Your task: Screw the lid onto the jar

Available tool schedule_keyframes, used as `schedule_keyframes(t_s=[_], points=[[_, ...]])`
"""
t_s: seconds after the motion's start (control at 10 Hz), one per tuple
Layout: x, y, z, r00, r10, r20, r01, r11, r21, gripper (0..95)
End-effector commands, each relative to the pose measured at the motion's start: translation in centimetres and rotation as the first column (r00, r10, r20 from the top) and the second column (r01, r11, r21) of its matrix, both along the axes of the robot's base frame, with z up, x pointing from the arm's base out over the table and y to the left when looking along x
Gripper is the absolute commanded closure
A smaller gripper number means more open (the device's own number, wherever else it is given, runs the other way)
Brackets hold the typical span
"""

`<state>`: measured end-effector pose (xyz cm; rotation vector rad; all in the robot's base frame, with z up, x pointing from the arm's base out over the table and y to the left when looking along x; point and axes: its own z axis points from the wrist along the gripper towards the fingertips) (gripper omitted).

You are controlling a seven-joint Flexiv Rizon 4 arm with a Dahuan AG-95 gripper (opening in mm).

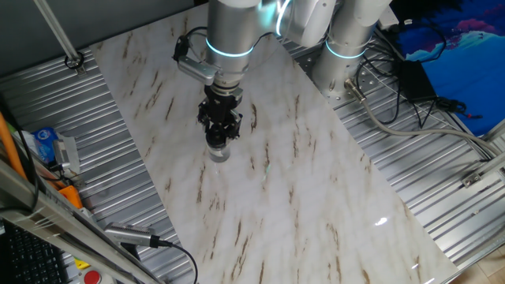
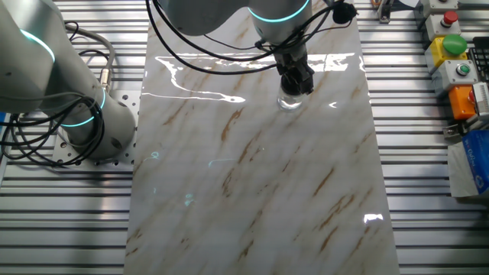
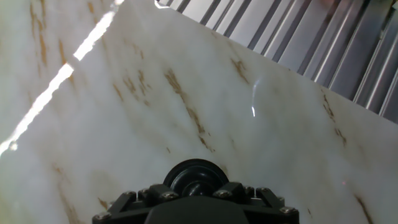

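The small clear glass jar [image 1: 220, 152] stands upright on the marble board, also in the other fixed view [image 2: 289, 101]. My gripper [image 1: 220, 136] points straight down right over it, shut on the round black lid [image 3: 195, 176], which sits at the jar's mouth. In the hand view the lid with its raised knob shows between my black fingers [image 3: 165, 194] at the bottom edge. The jar itself is hidden under the lid there. In the other fixed view my gripper [image 2: 296, 82] covers the lid.
The marble board [image 1: 276, 181] lies on a ribbed metal table [image 1: 118, 158]. My own base [image 2: 84, 114] with cables stands at one side. A button box [image 2: 454, 53] and cables [image 1: 418, 87] lie off the board.
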<state>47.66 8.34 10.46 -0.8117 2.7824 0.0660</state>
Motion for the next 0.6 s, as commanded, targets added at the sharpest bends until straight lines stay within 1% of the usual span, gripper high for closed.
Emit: schedule_keyframes(t_s=[0.1, 0.2, 0.3, 0.4, 0.6], points=[[0.10, 0.04, -1.19, 1.000, 0.013, 0.000, -0.013, 1.000, -0.001, 76.0], [0.10, 0.04, -1.19, 1.000, 0.031, 0.002, -0.031, 1.000, -0.005, 38.0], [0.10, 0.03, -1.18, 0.999, 0.041, 0.004, -0.041, 0.999, -0.006, 38.0], [0.10, 0.03, -1.18, 0.999, 0.052, 0.005, -0.052, 0.999, -0.009, 19.0], [0.09, 0.02, -1.18, 0.998, 0.064, 0.006, -0.064, 0.998, -0.007, 19.0]])
